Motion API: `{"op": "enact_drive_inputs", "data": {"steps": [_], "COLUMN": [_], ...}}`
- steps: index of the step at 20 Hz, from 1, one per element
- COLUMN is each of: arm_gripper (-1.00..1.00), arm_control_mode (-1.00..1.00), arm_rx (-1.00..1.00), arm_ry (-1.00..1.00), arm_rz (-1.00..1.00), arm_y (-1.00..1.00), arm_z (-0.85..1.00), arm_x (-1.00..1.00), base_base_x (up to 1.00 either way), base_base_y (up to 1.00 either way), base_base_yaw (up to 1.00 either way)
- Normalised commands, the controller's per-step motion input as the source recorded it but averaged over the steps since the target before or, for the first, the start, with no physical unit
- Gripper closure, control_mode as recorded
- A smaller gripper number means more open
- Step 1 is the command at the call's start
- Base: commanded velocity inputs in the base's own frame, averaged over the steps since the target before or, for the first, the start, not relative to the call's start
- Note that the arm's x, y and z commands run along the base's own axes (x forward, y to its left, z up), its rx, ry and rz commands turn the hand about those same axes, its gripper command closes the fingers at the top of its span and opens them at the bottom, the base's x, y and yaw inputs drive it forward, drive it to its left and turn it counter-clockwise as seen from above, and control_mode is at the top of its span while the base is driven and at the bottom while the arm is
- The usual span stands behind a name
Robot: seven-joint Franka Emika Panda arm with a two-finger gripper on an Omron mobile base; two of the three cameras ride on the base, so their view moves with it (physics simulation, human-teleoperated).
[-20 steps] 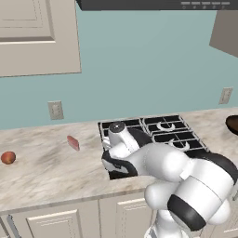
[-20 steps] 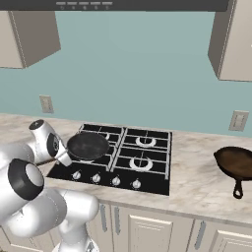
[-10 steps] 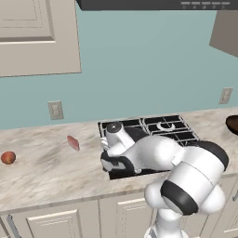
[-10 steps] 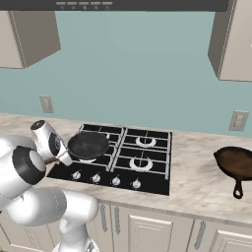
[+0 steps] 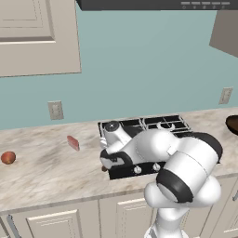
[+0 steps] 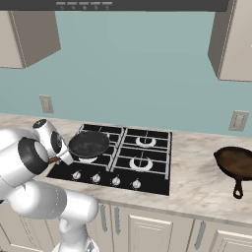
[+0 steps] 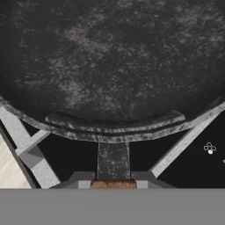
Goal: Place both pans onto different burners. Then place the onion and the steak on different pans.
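Observation:
The black pan [image 6: 89, 143] sits level over the front left burner of the cooktop [image 6: 153, 173]. Its brown wooden handle [image 6: 52, 160] points toward the left front, and my gripper [image 6: 58, 157] is shut on that handle. In the hand view the black pan [image 7: 110, 61] looms close, with the handle [image 7: 113, 161] running straight back to me. The reddish-brown pan [image 6: 236, 162] lies on the counter far right. On the left counter rest the onion [image 5: 8, 157] and the steak [image 5: 73, 142]. My gripper [image 5: 109, 163] hangs at the cooktop's front left corner.
The other burners [image 6: 139, 163] under grey grates carry nothing. Silver knobs [image 6: 115, 181] line the cooktop's front edge. A wall outlet [image 5: 55, 110] sits above the left counter, another outlet [image 6: 238, 120] on the right. Cabinets and a range hood hang overhead.
The black pan has hardly shifted over the front left burner. My arm's elbow has swung left and risen a little while the hand kept its hold.

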Motion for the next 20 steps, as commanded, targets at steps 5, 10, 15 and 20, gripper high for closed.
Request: {"op": "enact_drive_inputs", "data": {"steps": [5,10,15,20], "arm_gripper": [1.00,1.00,-1.00,-1.00], "arm_control_mode": [-1.00,-1.00,-1.00,-1.00], "arm_rx": [0.00,0.00,0.00,0.00], "arm_ry": [0.02,0.02,0.02,0.02], "arm_rz": [0.00,0.00,0.00,0.00], "arm_y": [0.06,0.05,0.01,0.00], "arm_z": [-0.05,-0.05,-0.01,0.00], "arm_x": [0.02,0.01,0.00,0.00], "base_base_x": [0.00,0.00,0.00,0.00], "base_base_y": [0.00,0.00,0.00,0.00], "base_base_yaw": [0.00,0.00,0.00,0.00]}}
